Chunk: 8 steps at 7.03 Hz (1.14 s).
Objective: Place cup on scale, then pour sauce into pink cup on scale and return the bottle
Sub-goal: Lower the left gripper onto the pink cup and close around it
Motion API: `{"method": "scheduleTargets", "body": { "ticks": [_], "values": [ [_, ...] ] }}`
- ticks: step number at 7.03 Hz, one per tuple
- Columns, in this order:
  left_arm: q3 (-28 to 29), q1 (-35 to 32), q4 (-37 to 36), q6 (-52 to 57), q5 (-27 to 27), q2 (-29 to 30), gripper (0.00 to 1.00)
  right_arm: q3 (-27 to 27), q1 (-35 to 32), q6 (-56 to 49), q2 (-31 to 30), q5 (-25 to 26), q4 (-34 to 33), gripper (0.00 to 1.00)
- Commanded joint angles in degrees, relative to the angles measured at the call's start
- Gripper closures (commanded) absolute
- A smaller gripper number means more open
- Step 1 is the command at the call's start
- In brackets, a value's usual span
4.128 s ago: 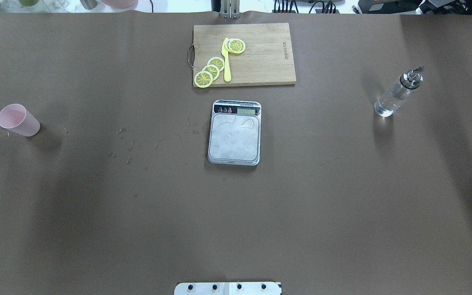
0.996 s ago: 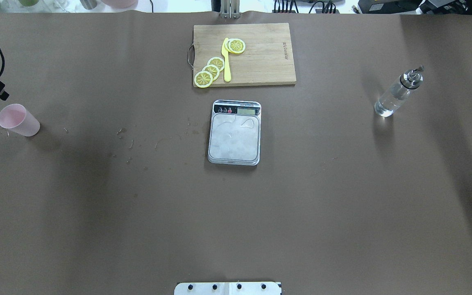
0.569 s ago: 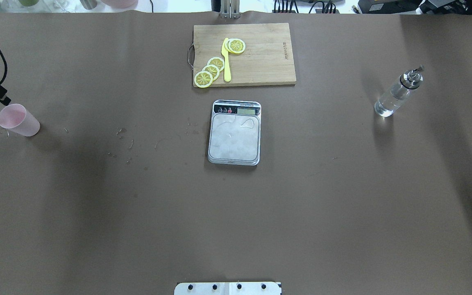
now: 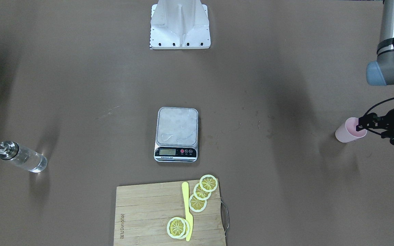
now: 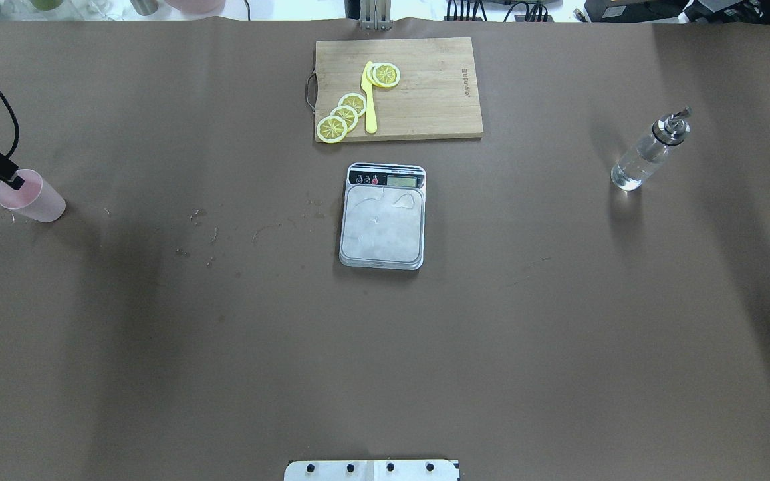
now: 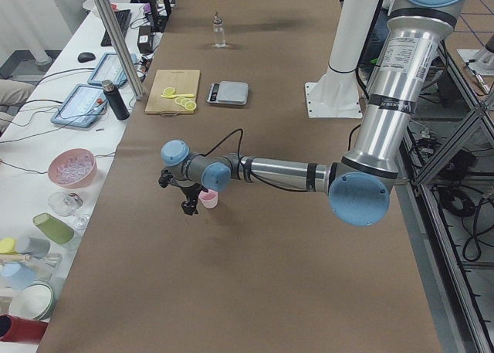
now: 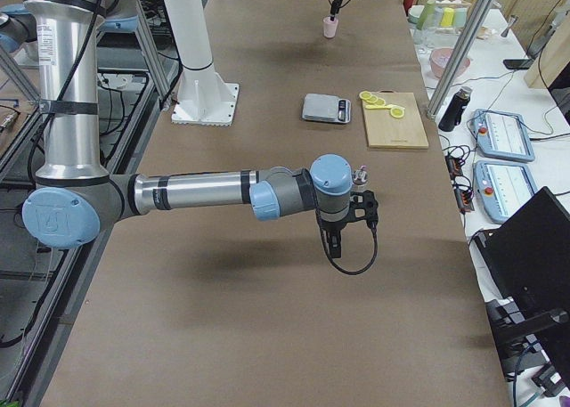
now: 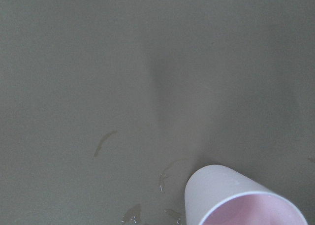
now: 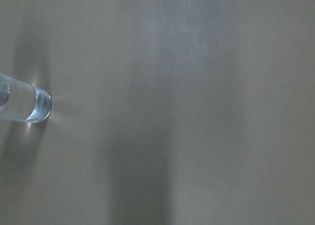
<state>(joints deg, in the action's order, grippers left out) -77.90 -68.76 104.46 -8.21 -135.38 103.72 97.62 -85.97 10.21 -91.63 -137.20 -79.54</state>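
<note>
Progress is almost none: cup [image 5: 34,200] stands on the counter [image 5: 224,367] far from scale [image 5: 382,224], left hand [image 4: 361,124] at its rim, fingers apart, holding nothing. Bottle [image 5: 646,155] is untouched; right hand [image 7: 329,238] is open and empty. Placing, pouring, returning remain.

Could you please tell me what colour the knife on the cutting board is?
Yellow. The knife shows best in the overhead exterior view.

You see the scale [image 5: 382,217] from overhead behind the robot's base [image 5: 371,469] and from opposite, end cameras look along the table [image 5: 559,334], and wrist cameras sit close above it.
</note>
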Motion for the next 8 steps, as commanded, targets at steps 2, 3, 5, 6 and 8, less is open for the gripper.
{"method": "scheduleTargets", "body": {
  "ticks": [2,3,5,6,8],
  "values": [
    [-0.15,0.73,0.22,-1.1,0.02,-0.01,0.15,-0.15,0.01,-0.02,0.13,0.09,0.0,0.0],
    [-0.15,0.82,0.22,-1.19,-0.06,-0.01,0.27,-0.24,0.01,0.07,0.31,0.09,0.0,0.0],
    [-0.15,0.9,0.22,-1.19,0.02,0.08,0.59,-0.33,0.01,0.07,0.4,0.09,0.0,0.0],
    [-0.15,1.16,0.22,-1.11,0.02,0.08,0.87,-0.42,0.01,0.07,0.57,0.09,0.0,0.0],
    [0.03,1.69,0.91,-1.11,0.37,0.25,1.0,-1.03,0.01,0.07,0.83,0.09,0.0,0.0]
  ]
}}
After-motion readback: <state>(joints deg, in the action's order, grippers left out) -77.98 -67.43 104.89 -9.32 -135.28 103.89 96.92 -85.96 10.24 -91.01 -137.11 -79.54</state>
